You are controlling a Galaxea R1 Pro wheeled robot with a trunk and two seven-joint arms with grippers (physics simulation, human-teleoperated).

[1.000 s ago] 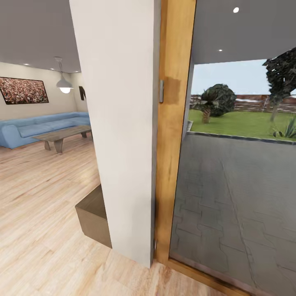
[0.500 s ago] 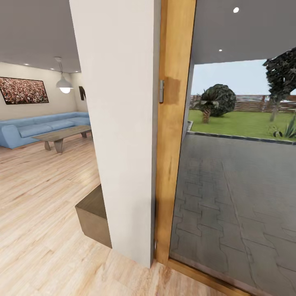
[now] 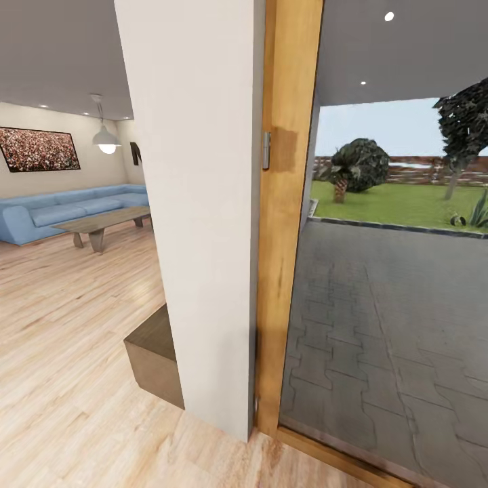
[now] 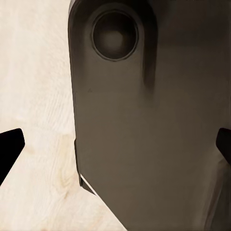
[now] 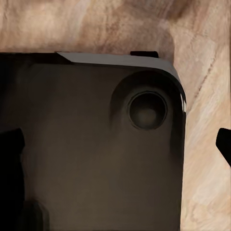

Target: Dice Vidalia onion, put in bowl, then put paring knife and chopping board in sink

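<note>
Both wrist views looked down on the robot's dark base (image 4: pixel 144 125) over pale wood floor (image 4: pixel 38 96), the left gripper (image 4: pixel 115 147) and right gripper (image 5: pixel 118 144) each spread apart, holding nothing. Ahead stood a white wall end (image 3: pixel 203 203) beside a wooden door frame (image 3: pixel 288 203), with a blue sofa (image 3: pixel 61 211) and grey patio (image 3: pixel 407 305) beyond. No writing was readable.

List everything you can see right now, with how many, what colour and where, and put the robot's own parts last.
Wall end: one, white, centre.
Door frame: one, light wood, beside the wall.
Sofa: one, blue, far left.
Coffee table: one, wooden, before the sofa.
Pendant lamp: one, white, over the sofa.
Picture: one, reddish, left wall.
Low box: one, brown, at the wall's foot.
Paving: grey, outside.
Lawn: green, beyond the paving.
Left hand: one, black tips wide apart.
Right hand: one, black tips wide apart.
</note>
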